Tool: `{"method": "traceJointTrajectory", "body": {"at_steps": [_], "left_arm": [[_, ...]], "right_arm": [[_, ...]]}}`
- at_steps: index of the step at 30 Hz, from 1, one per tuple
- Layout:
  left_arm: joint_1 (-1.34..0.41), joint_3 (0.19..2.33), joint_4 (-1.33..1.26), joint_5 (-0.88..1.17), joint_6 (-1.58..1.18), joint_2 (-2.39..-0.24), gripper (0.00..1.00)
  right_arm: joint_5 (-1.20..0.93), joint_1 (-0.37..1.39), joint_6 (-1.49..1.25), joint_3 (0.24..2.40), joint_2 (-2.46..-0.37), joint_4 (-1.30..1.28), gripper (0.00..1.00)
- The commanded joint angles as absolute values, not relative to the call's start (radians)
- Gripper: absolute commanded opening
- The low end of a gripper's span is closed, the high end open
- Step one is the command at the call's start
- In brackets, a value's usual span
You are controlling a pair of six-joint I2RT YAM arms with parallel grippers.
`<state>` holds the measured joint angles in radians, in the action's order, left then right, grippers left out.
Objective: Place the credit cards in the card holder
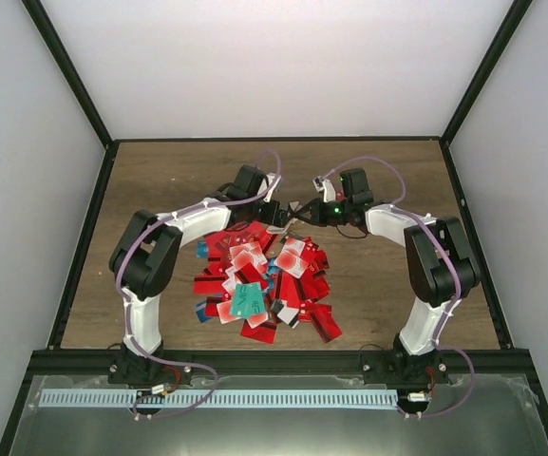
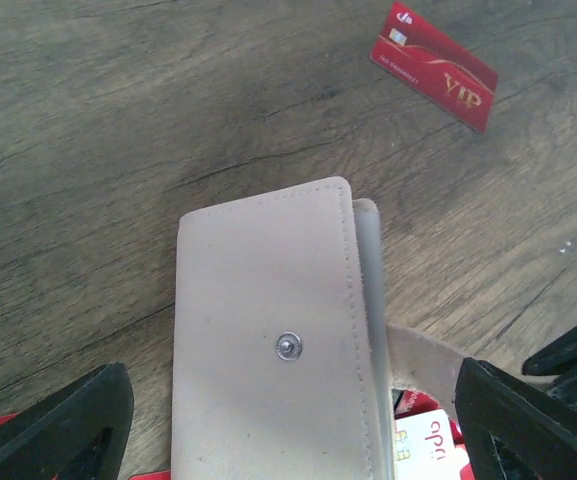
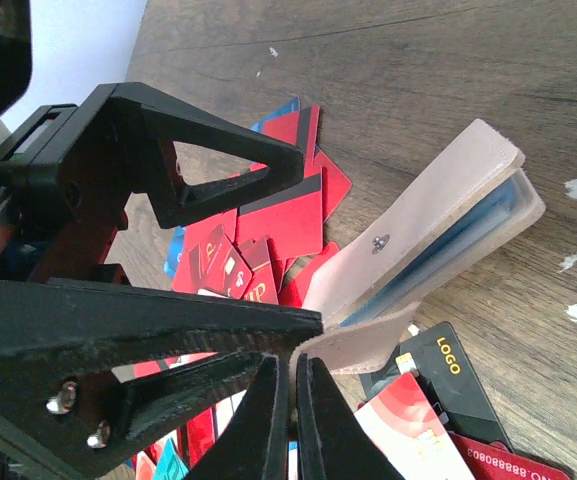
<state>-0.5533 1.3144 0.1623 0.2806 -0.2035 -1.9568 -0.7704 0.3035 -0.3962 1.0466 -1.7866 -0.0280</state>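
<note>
A dark brown wood-grain table (image 1: 160, 190) carries a loose, overlapping heap of credit cards (image 1: 283, 285), mostly red, spreading from its centre toward 6 o'clock, with a teal card (image 1: 248, 301) lying face up at the heap's 7 o'clock.

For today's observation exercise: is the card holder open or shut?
Open. The right pincer holds the card holder flap away from its body, baring the snap stud.

Red card (image 2: 434, 66) "VIP", black card (image 3: 440, 385) "LOGO"
</note>
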Motion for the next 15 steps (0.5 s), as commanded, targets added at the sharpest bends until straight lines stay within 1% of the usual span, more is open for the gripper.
{"method": "traceJointTrajectory", "body": {"at_steps": [1, 15], "left_arm": [[-0.560, 1.339, 0.207, 0.239, -0.182, -1.992, 0.89], [-0.561, 1.347, 0.219, 0.200, -0.180, -2.015, 0.80]], "right_arm": [[-0.780, 0.299, -0.372, 1.074, -1.763, -0.027, 0.01], [-0.768, 0.296, -0.367, 1.077, -1.760, -0.043, 0.01]]}}
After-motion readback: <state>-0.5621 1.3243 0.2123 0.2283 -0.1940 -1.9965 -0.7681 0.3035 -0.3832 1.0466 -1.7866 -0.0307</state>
